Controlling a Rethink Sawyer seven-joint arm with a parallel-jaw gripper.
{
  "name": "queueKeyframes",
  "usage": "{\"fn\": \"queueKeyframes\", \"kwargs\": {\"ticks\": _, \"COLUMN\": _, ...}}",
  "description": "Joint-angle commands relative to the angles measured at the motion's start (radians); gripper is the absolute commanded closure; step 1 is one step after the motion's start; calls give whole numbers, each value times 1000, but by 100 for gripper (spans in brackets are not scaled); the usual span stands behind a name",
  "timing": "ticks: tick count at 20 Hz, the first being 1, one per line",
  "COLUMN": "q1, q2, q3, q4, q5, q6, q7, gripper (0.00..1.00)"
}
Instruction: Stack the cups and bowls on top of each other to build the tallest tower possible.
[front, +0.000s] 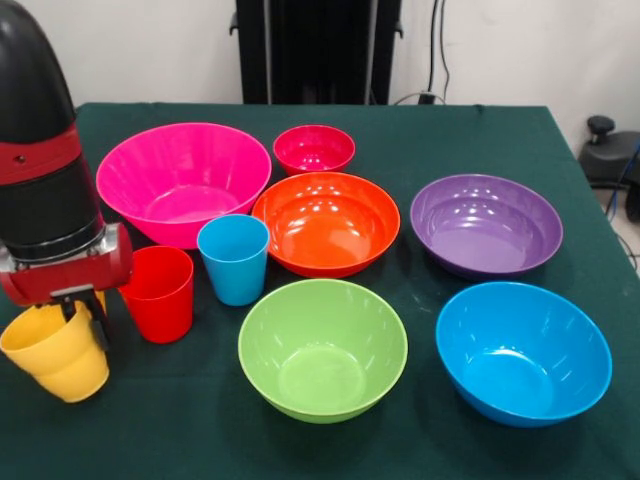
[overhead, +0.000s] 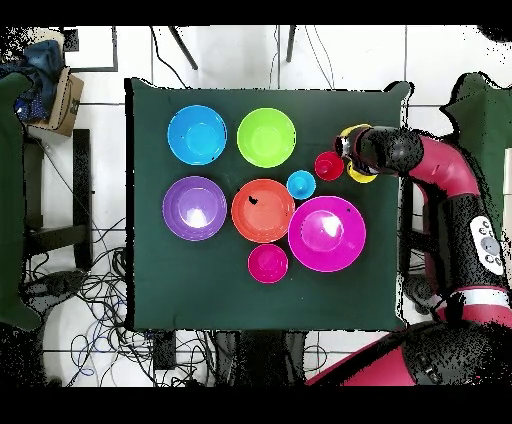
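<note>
My gripper (front: 88, 318) is at the table's left side in the front view, shut on the rim of a tilted yellow cup (front: 55, 355); the other yellow cup stands behind it. In the overhead view the gripper (overhead: 348, 150) covers most of the yellow cups (overhead: 360, 176). The red cup (front: 160, 293) and the light blue cup (front: 234, 258) stand upright just to the right. The bowls stand apart, all upright: hot pink (front: 182, 180), small pink-red (front: 314, 149), orange (front: 326, 222), purple (front: 486, 224), lime green (front: 322, 348), blue (front: 523, 352). No tower stands.
The dark green table (front: 450, 140) carries everything. The red cup nearly touches the arm's wrist. The robot's pedestal (front: 318, 50) stands at the far edge. Boxes and cables lie on the floor beside the table (overhead: 60, 100).
</note>
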Motion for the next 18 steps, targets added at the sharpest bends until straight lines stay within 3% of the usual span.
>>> {"fn": "queueKeyframes", "kwargs": {"ticks": 1, "q1": -15, "q2": -84, "q3": -9, "q4": 98, "q5": -6, "q6": 134, "q7": -237, "gripper": 100}}
{"fn": "queueKeyframes", "kwargs": {"ticks": 18, "q1": -28, "q2": -145, "q3": 12, "q4": 123, "q5": 10, "q6": 182, "q7": -232, "gripper": 100}}
